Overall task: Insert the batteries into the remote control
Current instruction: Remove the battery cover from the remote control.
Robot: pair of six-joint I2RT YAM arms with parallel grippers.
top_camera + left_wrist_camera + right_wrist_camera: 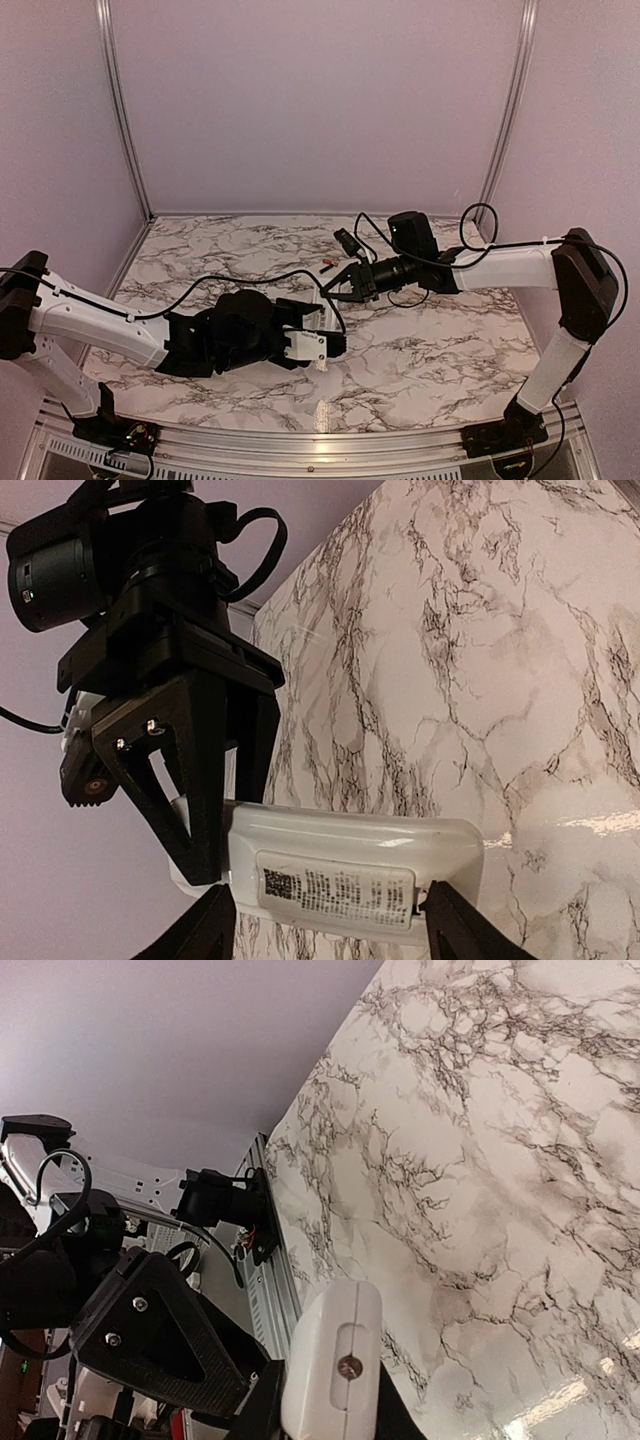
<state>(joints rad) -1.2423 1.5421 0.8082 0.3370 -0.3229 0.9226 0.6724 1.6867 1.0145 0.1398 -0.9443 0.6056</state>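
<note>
The white remote control (pixel 350 845) is held above the table between both grippers, its plain back with a printed label facing the left wrist camera. My left gripper (pixel 335 928) is part open across it, one finger at each side. My right gripper (pixel 330 1412) is shut on one end of it; that end (pixel 335 1340) has a small round emitter. In the top view the remote (pixel 322 312) lies between the left gripper (pixel 318 345) and the right gripper (pixel 337 288). One red battery (pixel 326 266) lies on the table just behind them. A black battery lies beside it.
The marble table (pixel 450 350) has purple walls at the back and sides and a metal rail at its near edge. A small dark object (pixel 347 240) sits behind the batteries beside the right arm's cable. A small patch of glare shows below the left gripper.
</note>
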